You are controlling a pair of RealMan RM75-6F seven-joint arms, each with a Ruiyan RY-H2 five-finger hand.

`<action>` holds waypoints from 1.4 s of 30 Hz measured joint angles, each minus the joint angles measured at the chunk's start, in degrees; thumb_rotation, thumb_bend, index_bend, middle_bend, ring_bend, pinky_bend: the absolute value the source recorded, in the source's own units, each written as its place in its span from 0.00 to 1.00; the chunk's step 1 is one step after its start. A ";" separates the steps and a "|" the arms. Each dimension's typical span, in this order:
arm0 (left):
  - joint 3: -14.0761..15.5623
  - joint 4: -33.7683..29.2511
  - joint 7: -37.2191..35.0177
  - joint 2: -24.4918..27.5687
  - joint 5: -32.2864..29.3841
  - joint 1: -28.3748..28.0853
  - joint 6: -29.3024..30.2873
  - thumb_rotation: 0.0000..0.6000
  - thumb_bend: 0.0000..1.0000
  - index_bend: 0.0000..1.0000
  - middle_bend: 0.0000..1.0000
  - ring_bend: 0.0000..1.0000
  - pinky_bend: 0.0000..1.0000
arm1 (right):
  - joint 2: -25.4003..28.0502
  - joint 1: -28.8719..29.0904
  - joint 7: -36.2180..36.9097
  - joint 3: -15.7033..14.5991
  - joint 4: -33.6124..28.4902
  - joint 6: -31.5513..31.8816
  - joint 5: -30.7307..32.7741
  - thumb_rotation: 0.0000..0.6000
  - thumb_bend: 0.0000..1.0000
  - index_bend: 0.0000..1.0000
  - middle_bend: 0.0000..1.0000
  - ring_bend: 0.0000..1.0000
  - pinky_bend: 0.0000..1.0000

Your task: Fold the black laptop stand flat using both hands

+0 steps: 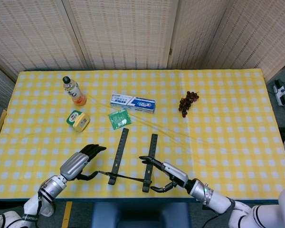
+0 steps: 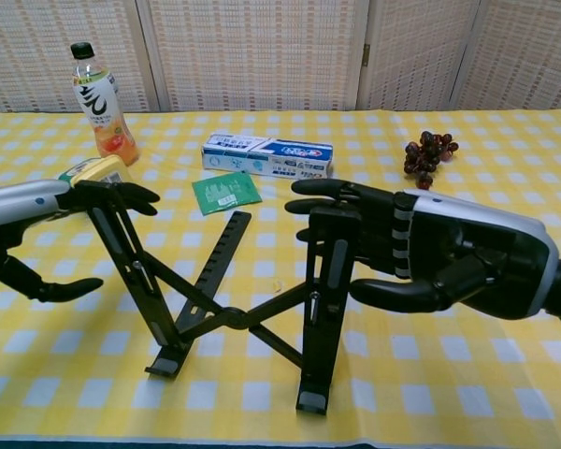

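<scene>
The black laptop stand (image 1: 119, 153) stands unfolded near the table's front edge. In the chest view its two uprights (image 2: 131, 271) rise in a V from a crossed brace. My left hand (image 1: 78, 163) is open just left of the left upright, and its fingertips (image 2: 129, 195) reach the bar's top end. My right hand (image 2: 421, 257) lies with its fingers stretched across the top of the right upright (image 2: 324, 281). Its thumb hangs apart below, closing on nothing.
Behind the stand lie a green packet (image 1: 119, 118), a toothpaste box (image 1: 133, 102), a yellow-green tub (image 1: 78, 120), a drink bottle (image 1: 74, 91) and dark grapes (image 1: 187, 102). The yellow checked tablecloth (image 1: 228, 142) ends right in front of the stand.
</scene>
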 measured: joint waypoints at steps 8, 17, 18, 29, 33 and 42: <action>-2.09 -0.52 1.22 1.64 -2.00 1.19 2.22 1.00 0.43 0.09 0.13 0.00 0.05 | -2.55 -0.47 -5.04 4.36 1.13 -2.71 5.87 1.00 0.37 0.00 0.04 0.06 0.00; -2.95 0.24 0.07 1.91 -2.26 1.14 2.04 1.00 0.43 0.09 0.13 0.00 0.05 | -2.98 -2.30 -9.63 8.72 1.69 -2.52 10.47 1.00 0.36 0.00 0.00 0.04 0.00; -3.09 0.40 -0.19 1.93 -2.28 1.01 1.87 1.00 0.43 0.09 0.13 0.00 0.05 | -2.82 -2.60 -9.85 9.08 1.58 -2.36 10.97 1.00 0.36 0.00 0.00 0.04 0.00; -4.40 2.82 -0.73 2.02 -1.84 -0.62 0.54 1.00 0.42 0.10 0.13 0.00 0.04 | 2.22 -8.17 -12.92 13.23 -0.03 3.64 15.37 1.00 0.37 0.00 0.00 0.02 0.00; -4.67 4.78 -0.96 1.78 -1.07 -2.04 -0.95 1.00 0.42 0.11 0.13 0.00 0.04 | 4.12 -9.29 -16.36 13.76 -0.80 4.99 15.09 1.00 0.37 0.00 0.00 0.02 0.00; -5.40 12.58 1.16 -3.04 0.42 -6.75 -5.52 1.00 0.36 0.12 0.13 0.00 0.04 | 6.57 -9.63 -33.37 11.99 -2.46 6.09 7.99 1.00 0.37 0.21 0.26 0.26 0.04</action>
